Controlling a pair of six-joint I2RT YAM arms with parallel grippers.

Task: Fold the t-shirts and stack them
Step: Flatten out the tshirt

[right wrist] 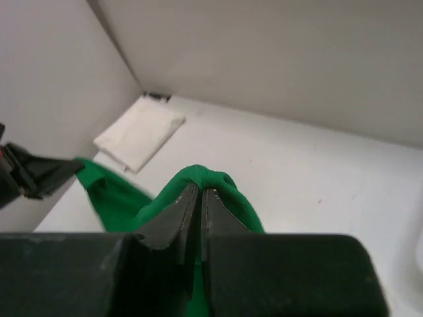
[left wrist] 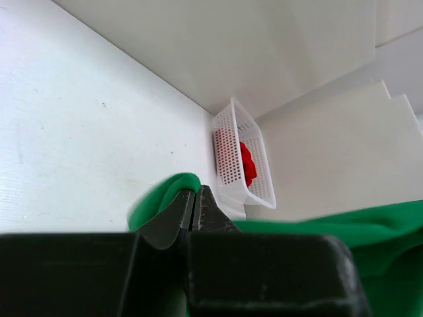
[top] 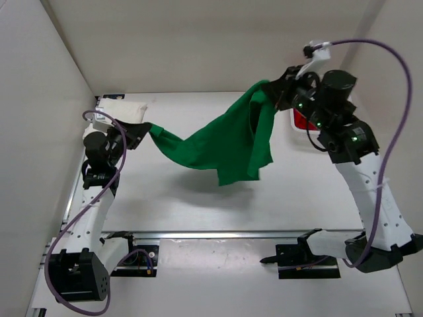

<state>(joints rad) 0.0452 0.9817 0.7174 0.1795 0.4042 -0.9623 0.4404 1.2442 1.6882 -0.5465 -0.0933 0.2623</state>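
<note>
Grip: left tool (top: 142,129) pinched shut on left end of green t-shirt (top: 225,142) | right tool (top: 277,90) pinched shut on its far-right end | Shirt hangs stretched above bench (top: 198,211), probably to spread it flat | white t-shirt (top: 123,109) lies folded far left

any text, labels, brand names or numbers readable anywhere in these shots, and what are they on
None: no word, label, brand, number or sign can be read in any view.
green t-shirt: plain cloth, no print showing.
folded white t-shirt: plain.
white mesh basket and the red t-shirt in it: no marking.
right arm: small green lights only, no lettering to be made out.
</note>
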